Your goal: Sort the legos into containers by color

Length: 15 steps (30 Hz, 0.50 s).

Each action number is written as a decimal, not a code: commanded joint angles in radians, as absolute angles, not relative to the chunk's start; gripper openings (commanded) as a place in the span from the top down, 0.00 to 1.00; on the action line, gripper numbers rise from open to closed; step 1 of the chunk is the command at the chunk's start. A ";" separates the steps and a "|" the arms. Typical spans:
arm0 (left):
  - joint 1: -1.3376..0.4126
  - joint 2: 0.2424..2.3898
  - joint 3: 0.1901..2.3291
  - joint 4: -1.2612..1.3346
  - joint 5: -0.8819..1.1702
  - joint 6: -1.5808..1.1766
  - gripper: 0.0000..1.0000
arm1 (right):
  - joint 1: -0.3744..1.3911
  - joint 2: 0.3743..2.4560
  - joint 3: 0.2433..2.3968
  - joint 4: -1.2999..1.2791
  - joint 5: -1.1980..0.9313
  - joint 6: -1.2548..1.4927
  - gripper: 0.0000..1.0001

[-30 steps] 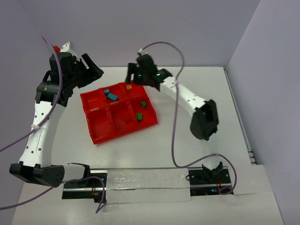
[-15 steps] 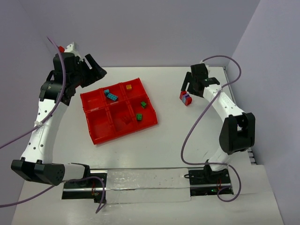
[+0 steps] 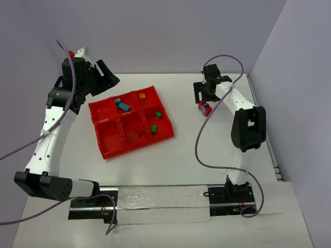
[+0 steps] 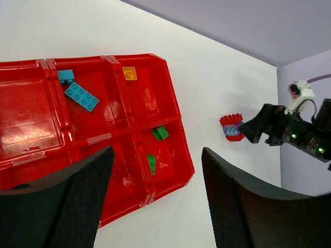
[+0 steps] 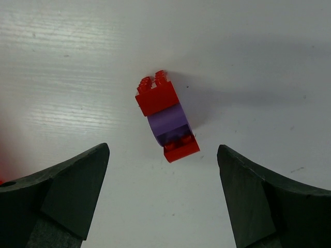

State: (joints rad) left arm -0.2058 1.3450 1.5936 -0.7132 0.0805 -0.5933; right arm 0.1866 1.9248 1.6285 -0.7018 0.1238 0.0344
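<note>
Top cam: red-purple-red stack (image 3: 205, 108) lies on the white table (image 3: 170, 165), well right of the red tray (image 3: 111, 151). Right gripper (image 3: 201, 98) is just above it, left gripper (image 3: 106, 78) off the tray's far-left corner.

Left wrist: jaws wide, empty.

Right wrist: jaws wide, nothing held, stack on its side, centred ahead. Prob. light, rigid, slick, so pinch the flat sides, not the studs. Table looks smooth; walls behind & rt.

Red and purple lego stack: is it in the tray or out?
Out. The lego stack lies on the white table, apart from the red tray, to its right.
</note>
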 commanded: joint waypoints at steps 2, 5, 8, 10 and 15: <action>-0.201 1.345 1.589 -0.669 0.098 -0.580 0.24 | 0.164 1.982 1.649 -0.729 0.089 -0.064 0.08; -0.199 1.341 1.585 -0.666 0.094 -0.583 0.24 | 0.163 2.007 1.624 -0.704 0.126 -0.053 0.07; -0.201 1.347 1.586 -0.669 0.091 -0.586 0.24 | 0.162 2.010 1.597 -0.681 0.101 -0.037 0.08; -0.200 1.348 1.584 -0.668 0.093 -0.586 0.24 | 0.159 2.009 1.572 -0.658 0.090 -0.024 0.11; -0.199 1.336 1.568 -0.646 0.118 -0.582 0.24 | 0.150 2.014 1.536 -0.623 0.074 -0.008 0.19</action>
State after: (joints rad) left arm -0.2055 1.3453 1.5813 -0.7015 0.0879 -0.5922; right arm 0.1646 2.0127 1.5605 -0.6715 0.0913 -0.0192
